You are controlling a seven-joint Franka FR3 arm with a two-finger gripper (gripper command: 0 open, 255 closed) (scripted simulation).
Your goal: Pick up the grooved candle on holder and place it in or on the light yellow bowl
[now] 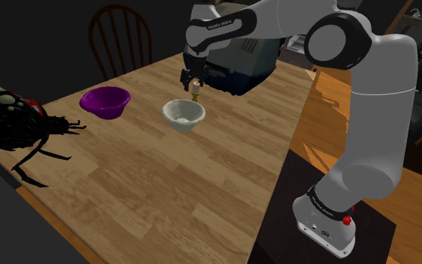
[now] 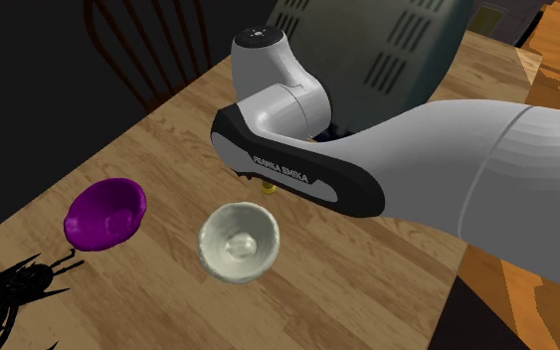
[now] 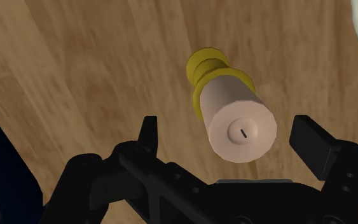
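The candle (image 3: 238, 114) is a pale pinkish cylinder with a short wick, standing upright on a yellow holder (image 3: 206, 67) on the wooden table. My gripper (image 3: 229, 137) hangs just above it, open. The candle's top lies between the two black fingers (image 3: 149, 130), and neither touches it. In the shoulder view the gripper (image 1: 193, 76) is over the candle (image 1: 196, 94), just behind the pale bowl (image 1: 183, 115). In the second exterior view the arm hides the hand. A bit of the yellow holder (image 2: 269, 186) peeks out beside the pale bowl (image 2: 238, 241).
A purple bowl (image 1: 106, 101) sits to the shoulder view's left of the pale bowl. A large black insect figure (image 1: 18, 120) lies at the table's left end. A dark boxy appliance (image 1: 239, 64) stands behind the candle, and a wooden chair (image 1: 119, 34) is beyond the table.
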